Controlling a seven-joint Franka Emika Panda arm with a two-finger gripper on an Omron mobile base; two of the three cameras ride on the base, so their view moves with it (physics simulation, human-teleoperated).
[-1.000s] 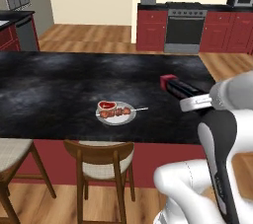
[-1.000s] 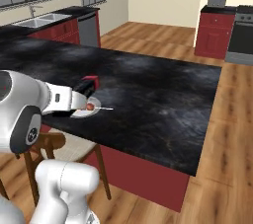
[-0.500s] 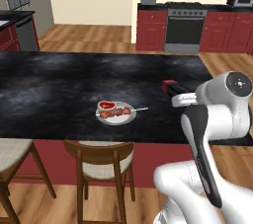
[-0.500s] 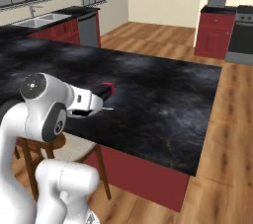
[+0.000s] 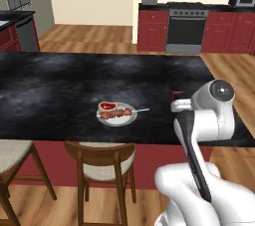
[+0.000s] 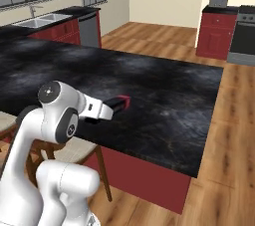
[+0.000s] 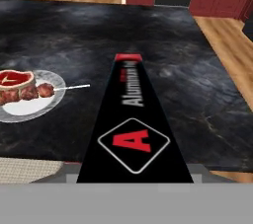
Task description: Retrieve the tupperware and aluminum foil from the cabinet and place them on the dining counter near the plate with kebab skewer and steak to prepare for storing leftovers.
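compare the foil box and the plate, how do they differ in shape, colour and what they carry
The aluminum foil is a long, narrow black box with a red logo and white lettering; the plate is round and white with a grey marbled rim. The plate carries a steak and a kebab skewer; the box carries nothing. In the hand view the box runs lengthwise away from the camera, the plate sits to its left. Both are over the dining counter.

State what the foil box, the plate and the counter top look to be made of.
Foil box: probably printed cardboard, matte black; flat faces, sharp edges, white lettering, red logo.
Plate: likely glazed ceramic, though plastic is possible; white centre, smooth, shallow grey marbled rim.
Counter top: polished stone or a marble-look surface, black with grey mottling and a soft sheen.
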